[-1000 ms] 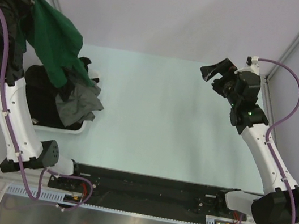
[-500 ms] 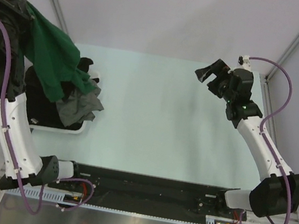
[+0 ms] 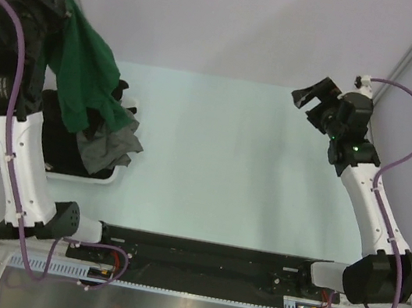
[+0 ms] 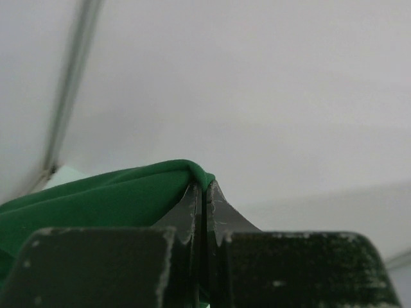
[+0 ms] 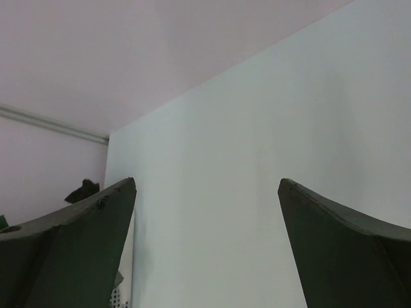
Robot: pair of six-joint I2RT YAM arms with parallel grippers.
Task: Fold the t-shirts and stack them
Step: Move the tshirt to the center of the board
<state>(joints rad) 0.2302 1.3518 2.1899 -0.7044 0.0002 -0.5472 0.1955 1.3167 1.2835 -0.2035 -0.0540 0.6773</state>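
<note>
From above, the left gripper (image 3: 60, 1) is raised high at the far left, clenched on the top edge of the green tee (image 3: 85, 71). The tee hangs straight down from the gripper, its lower part draped over the tray (image 3: 84, 175) at the table's (image 3: 223, 149) left edge. In the tray lie a black tee (image 3: 56, 129) and a crumpled grey tee (image 3: 108, 146), the grey one spilling over the right rim. The right gripper (image 3: 314, 97) hovers above the table's far right corner, jaws spread, holding nothing, well apart from every tee.

The left wrist view shows the left gripper (image 4: 202, 190) pinched tight on a fold of green tee (image 4: 109, 199), which falls away to the left.

In the right wrist view the right gripper (image 5: 207, 181) stands wide, bare table (image 5: 257, 128) between its fingers, and a scrap of dark cloth (image 5: 82, 190) far off at the left.
</note>
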